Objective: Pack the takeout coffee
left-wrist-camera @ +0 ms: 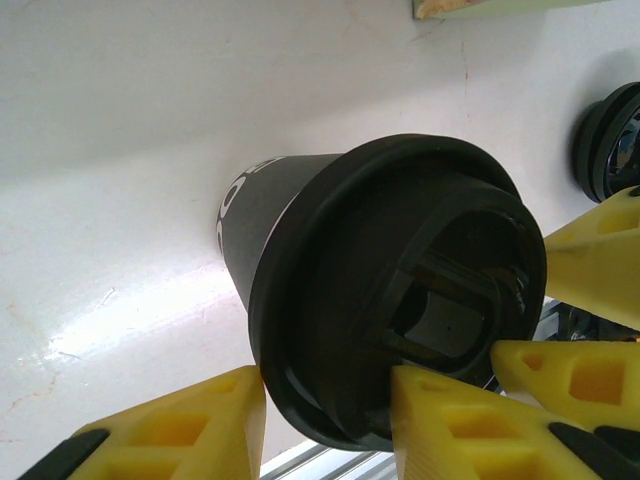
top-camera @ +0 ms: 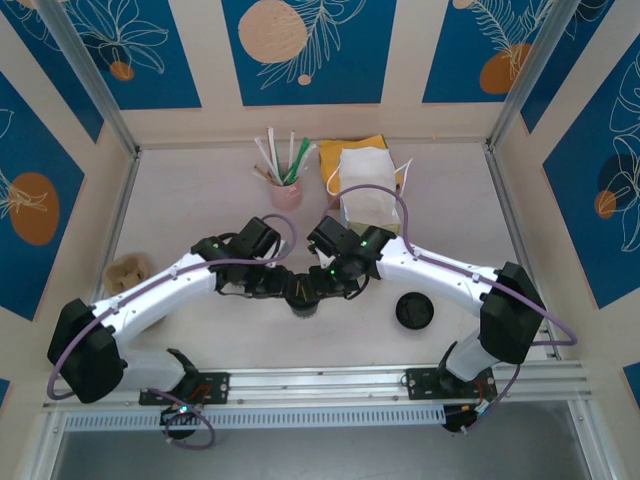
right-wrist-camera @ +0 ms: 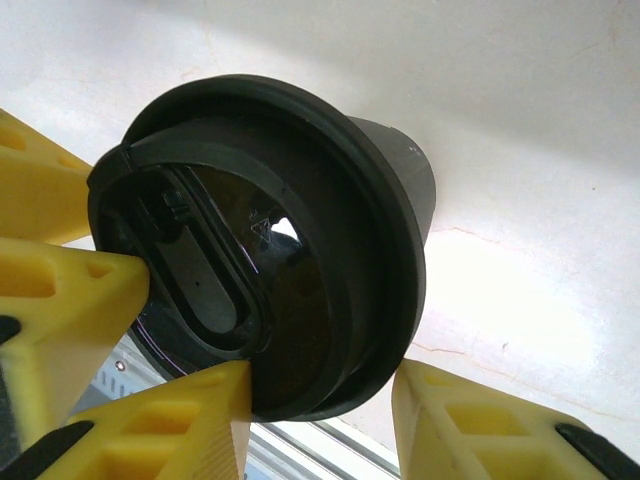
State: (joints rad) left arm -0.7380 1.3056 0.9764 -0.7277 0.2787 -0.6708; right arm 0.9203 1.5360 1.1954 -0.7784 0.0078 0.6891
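Cup (left-wrist-camera: 250,210) upright on bench (top-camera: 200,200), lid (left-wrist-camera: 400,300) on. Left end effector (left-wrist-camera: 320,400) and right end effector (right-wrist-camera: 320,385) both part-closed, pinching lid rim from opposite sides. Bag (top-camera: 365,190) beyond, nearer right arm.

You are looking down on a pale table (top-camera: 200,190) that is sitting inside a boxed-in stall. Light wooden walls (top-camera: 405,60) are closing it in at the back and both sides, and they are carrying blue panels (top-camera: 350,70) with white leaf drawings and orange discs (top-camera: 35,208). Metal posts (top-camera: 85,75) are running up the two back corners. A metal rail (top-camera: 320,385) is lying along the near edge. Soft light is glaring white off the table top (left-wrist-camera: 150,300).
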